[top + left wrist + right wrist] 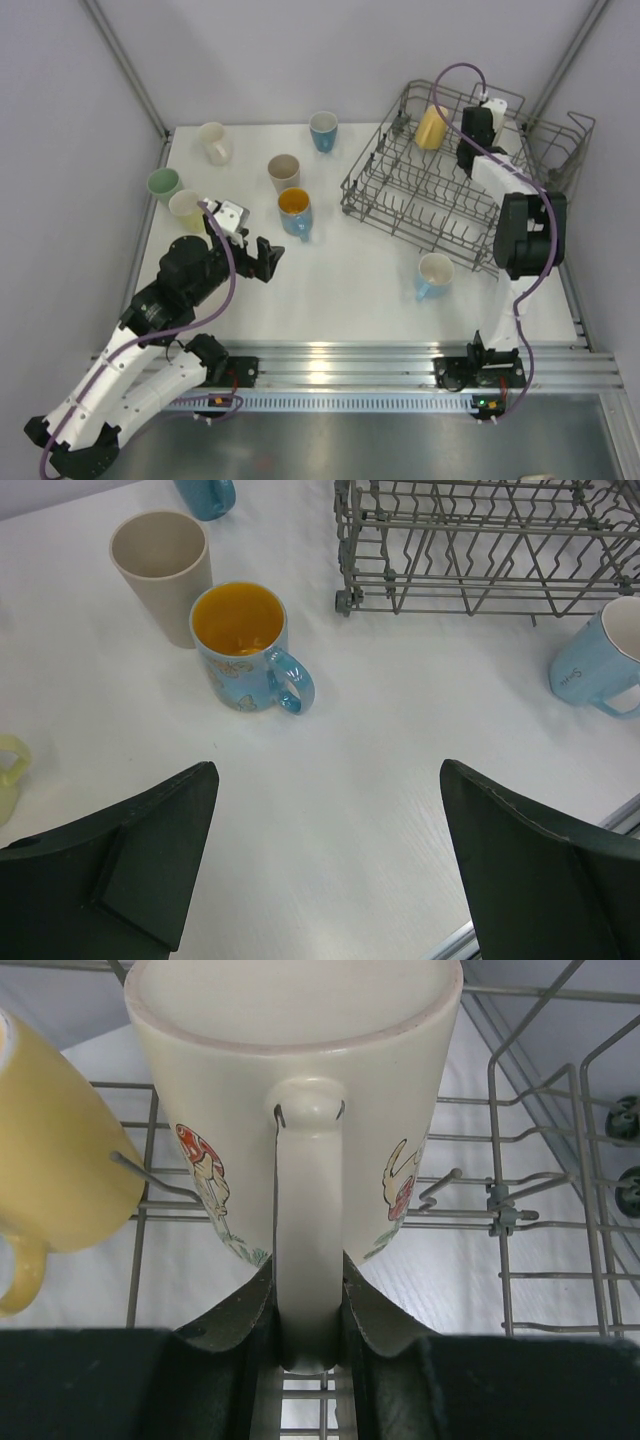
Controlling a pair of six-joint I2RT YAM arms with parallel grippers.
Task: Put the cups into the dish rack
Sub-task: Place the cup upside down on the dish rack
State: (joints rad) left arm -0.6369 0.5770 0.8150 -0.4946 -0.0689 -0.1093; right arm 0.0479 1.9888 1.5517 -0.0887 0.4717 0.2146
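The grey wire dish rack [420,200] stands at the far right. A yellow mug [431,127] leans on its tines at the back. My right gripper [468,152] hangs over the rack beside it. It is shut on the handle of a cream picture mug [300,1080], held above the wires next to the yellow mug [60,1160]. My left gripper [265,255] is open and empty over the table. In the left wrist view it [330,860] points at a blue mug with an orange inside [240,645] and a beige tumbler [160,570].
Loose cups stand on the table: a cream mug [214,143], a mint cup [163,183], a pale yellow cup [187,208], a blue cup [323,130] and a light blue mug [434,275] in front of the rack. Walls close in on three sides.
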